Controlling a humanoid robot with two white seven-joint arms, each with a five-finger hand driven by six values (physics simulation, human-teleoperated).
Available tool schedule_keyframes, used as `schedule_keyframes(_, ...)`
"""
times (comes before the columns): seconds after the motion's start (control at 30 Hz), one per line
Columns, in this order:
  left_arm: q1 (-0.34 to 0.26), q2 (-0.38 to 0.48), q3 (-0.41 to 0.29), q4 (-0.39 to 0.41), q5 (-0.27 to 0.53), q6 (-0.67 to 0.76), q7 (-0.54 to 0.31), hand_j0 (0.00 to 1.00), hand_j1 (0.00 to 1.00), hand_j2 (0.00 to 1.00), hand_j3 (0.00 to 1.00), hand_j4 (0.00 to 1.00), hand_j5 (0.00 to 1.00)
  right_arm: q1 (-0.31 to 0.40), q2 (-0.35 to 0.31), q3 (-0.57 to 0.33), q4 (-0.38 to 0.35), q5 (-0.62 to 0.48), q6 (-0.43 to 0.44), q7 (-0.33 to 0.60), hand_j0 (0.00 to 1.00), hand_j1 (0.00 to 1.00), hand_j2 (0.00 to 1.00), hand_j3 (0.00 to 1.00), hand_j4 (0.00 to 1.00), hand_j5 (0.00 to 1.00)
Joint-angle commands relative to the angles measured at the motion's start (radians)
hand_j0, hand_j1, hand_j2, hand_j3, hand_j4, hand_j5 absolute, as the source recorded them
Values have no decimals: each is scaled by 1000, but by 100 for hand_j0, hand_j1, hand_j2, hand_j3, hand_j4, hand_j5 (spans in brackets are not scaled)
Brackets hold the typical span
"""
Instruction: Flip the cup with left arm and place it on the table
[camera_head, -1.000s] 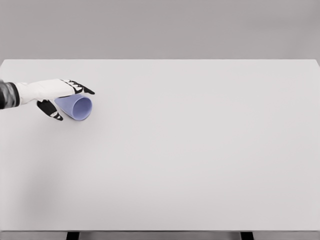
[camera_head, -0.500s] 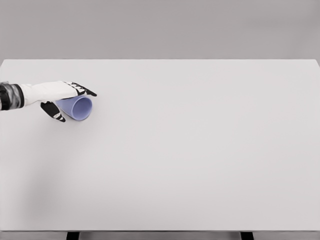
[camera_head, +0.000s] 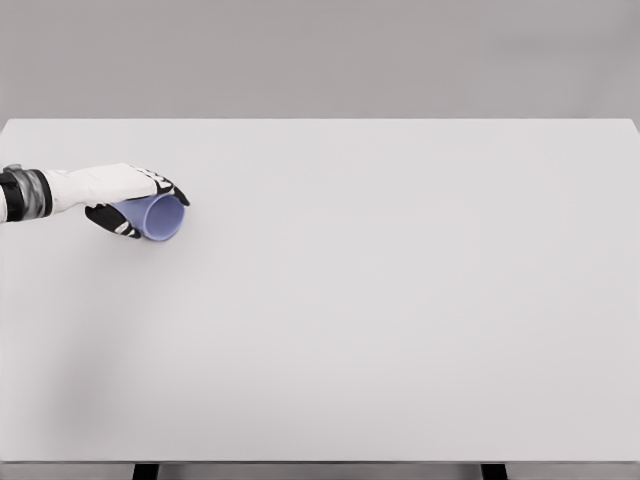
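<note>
Our fingers (camera_head: 168, 187) are curled over the top of the cup (camera_head: 160, 217), with the thumb (camera_head: 112, 221) pressed against its near side, so the left hand (camera_head: 118, 190) is closed around the cup's body and has it in its grasp. We see the cup as pale blue, lying on its side near the left edge of the table (camera_head: 380, 300), its open mouth turned toward the right and slightly toward us. Our white forearm (camera_head: 25, 192) reaches in from the left edge, low over the grey tabletop.
</note>
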Motion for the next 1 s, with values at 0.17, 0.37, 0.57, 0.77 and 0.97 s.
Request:
schedule_keyframes(0.17, 0, 0, 1, -4, 6, 2, 1, 50, 50, 50, 50, 50, 50, 0, 0, 0, 0, 0, 0, 0, 100, 100, 100, 100, 100, 100)
schedule_keyframes(0.37, 0, 0, 1, 0, 93, 2, 1, 36, 36, 36, 36, 36, 36, 0, 0, 0, 0, 0, 0, 0, 100, 100, 100, 100, 100, 100)
schedule_keyframes(0.57, -2, 9, 3, 1, 328, 2, 1, 38, 38, 38, 38, 38, 38, 0, 0, 0, 0, 0, 0, 0, 100, 100, 100, 100, 100, 100)
schedule_keyframes(0.77, -5, 6, -2, 55, 656, 2, 1, 38, 38, 38, 38, 38, 38, 0, 0, 0, 0, 0, 0, 0, 100, 100, 100, 100, 100, 100)
schedule_keyframes(0.97, -11, -15, -36, 130, 684, 2, 1, 39, 39, 39, 39, 39, 39, 0, 0, 0, 0, 0, 0, 0, 100, 100, 100, 100, 100, 100)
